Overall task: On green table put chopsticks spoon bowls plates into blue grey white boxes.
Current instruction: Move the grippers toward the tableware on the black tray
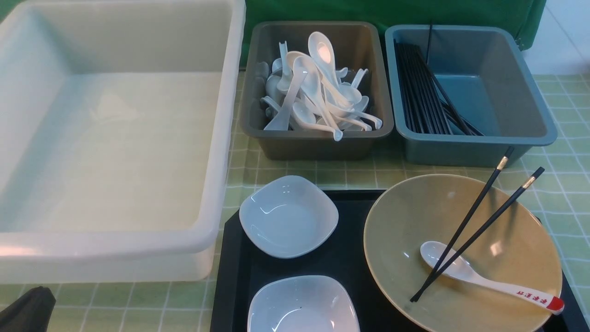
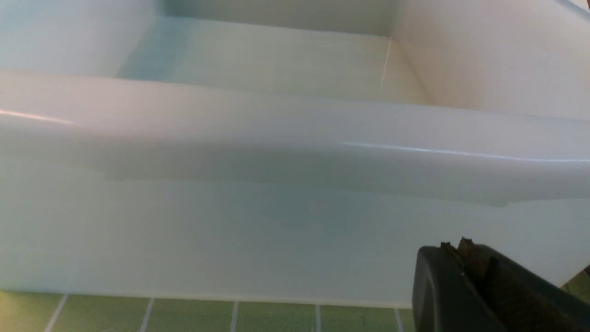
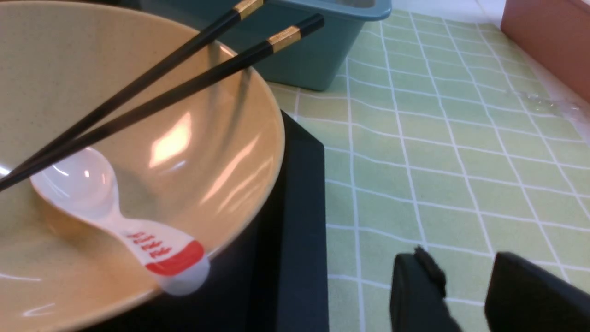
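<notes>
Jaws, left: left gripper (image 2: 456, 249) clenched on nothing, close to the white tub's (image 2: 295, 138) near wall.
Jaws, right: right gripper (image 3: 463, 265) parted and empty, over the green table (image 3: 461, 138) beside the black tray (image 3: 295, 230).
Spoon: the spoon (image 1: 488, 281) lies in the tan bowl (image 1: 401, 221), its red-tipped handle on the rim.
Writing: red characters on the spoon handle, too small to read.
Chopsticks: the chopsticks (image 1: 477, 235) cross over the spoon, leaning on the bowl's far rim.
Plates: both plates (image 1: 288, 216) (image 1: 302, 304) sit on the tray.

A: Bright, even light from above. White glints sit inside the tan bowl (image 1: 405, 221), and the chopsticks (image 1: 476, 203) throw soft shadows on its wall.

B: It's sharp there. Left of the bowl, the white tub (image 2: 295, 138) looks milky and soft close up, with a thin glare streak along its rim.
</notes>
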